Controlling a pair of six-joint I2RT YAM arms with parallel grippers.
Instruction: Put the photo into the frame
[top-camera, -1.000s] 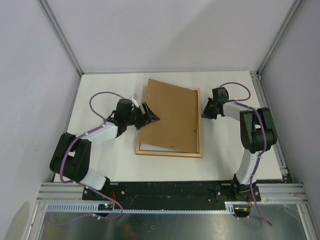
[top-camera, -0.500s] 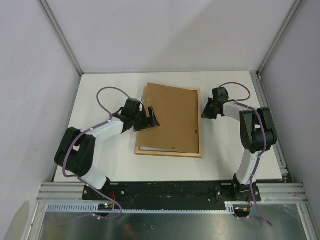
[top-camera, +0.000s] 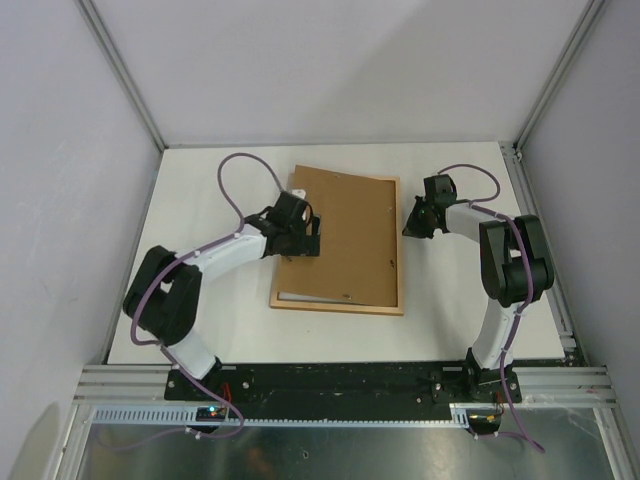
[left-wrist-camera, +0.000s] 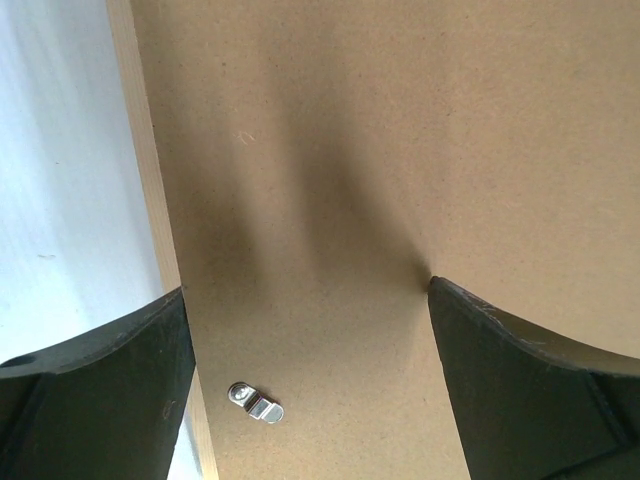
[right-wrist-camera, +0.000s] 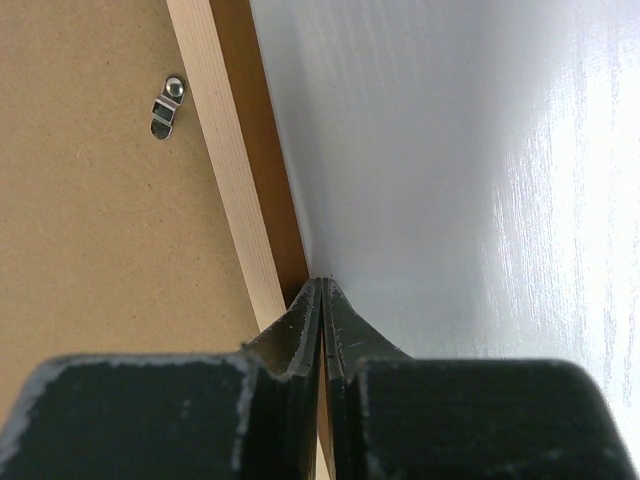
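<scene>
The frame lies back-up on the white table, its pale rail visible in the left wrist view. A brown backing board covers its opening. The photo is hidden beneath the board; only a thin white strip shows at the near edge. My left gripper hovers open over the board's left side, its fingers wide apart and empty, with a metal turn clip between them. My right gripper is shut, its tips against the outer side of the frame's right rail.
A second metal clip sits on the board by the right rail. The white table extends left and right of the frame. Grey walls enclose it on three sides, and the arm bases stand on the black rail at the near edge.
My left gripper has moved lower over the board's left side and opened wider. The board has swung from skewed to squarer in the frame. The right arm has not moved.
</scene>
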